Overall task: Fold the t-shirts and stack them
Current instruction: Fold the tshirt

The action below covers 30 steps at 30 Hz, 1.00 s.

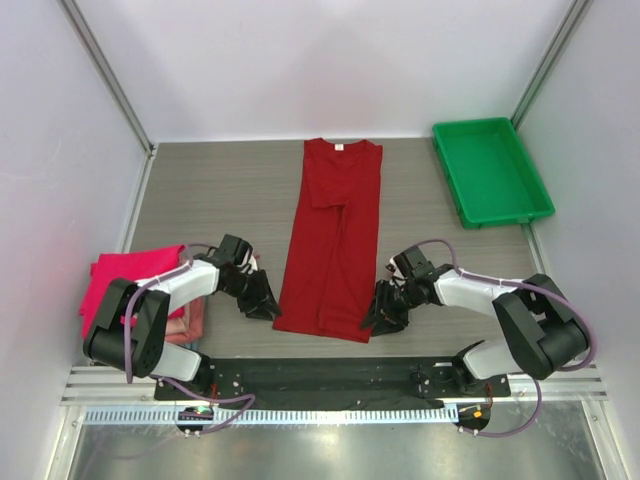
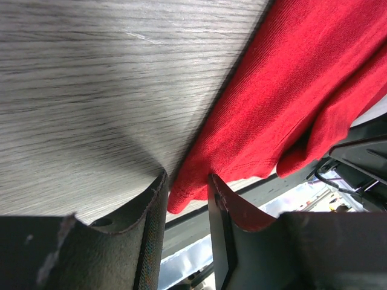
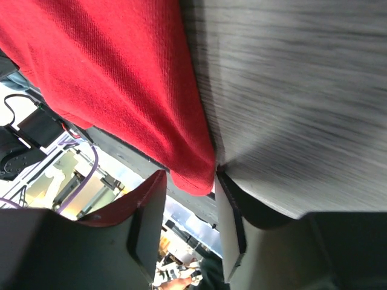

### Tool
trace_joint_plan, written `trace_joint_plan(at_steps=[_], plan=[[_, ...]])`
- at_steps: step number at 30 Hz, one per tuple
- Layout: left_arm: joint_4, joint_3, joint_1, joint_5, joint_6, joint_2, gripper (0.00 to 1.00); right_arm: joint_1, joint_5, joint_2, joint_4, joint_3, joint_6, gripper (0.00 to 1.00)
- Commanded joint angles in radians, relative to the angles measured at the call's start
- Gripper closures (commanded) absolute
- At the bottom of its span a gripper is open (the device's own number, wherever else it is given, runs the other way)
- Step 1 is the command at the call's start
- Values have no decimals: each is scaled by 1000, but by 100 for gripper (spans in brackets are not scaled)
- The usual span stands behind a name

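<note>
A dark crimson t-shirt, folded into a long narrow strip, lies flat on the table with its collar at the far end. My left gripper is open at the shirt's near left hem corner; in the left wrist view the corner sits between the fingertips. My right gripper is open at the near right hem corner; in the right wrist view that corner hangs between the fingers. A pile of magenta-pink and salmon shirts lies at the left edge.
A green plastic tray stands at the back right. White walls enclose the grey wood-grain table. The black mounting rail runs along the near edge, just in front of the shirt's hem.
</note>
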Motion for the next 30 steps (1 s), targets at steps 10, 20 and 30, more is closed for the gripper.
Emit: trace_joint_plan(at_steps=[10, 20, 30], plan=[[50, -12, -18, 4, 27, 18, 98, 53, 104, 69, 56, -16, -1, 71], [-18, 168, 1, 32, 114, -48, 100, -53, 46, -141, -115, 81, -159, 98], [-9, 383, 11, 35, 174, -3, 100, -170, 38, -146, -137, 290, -277, 98]])
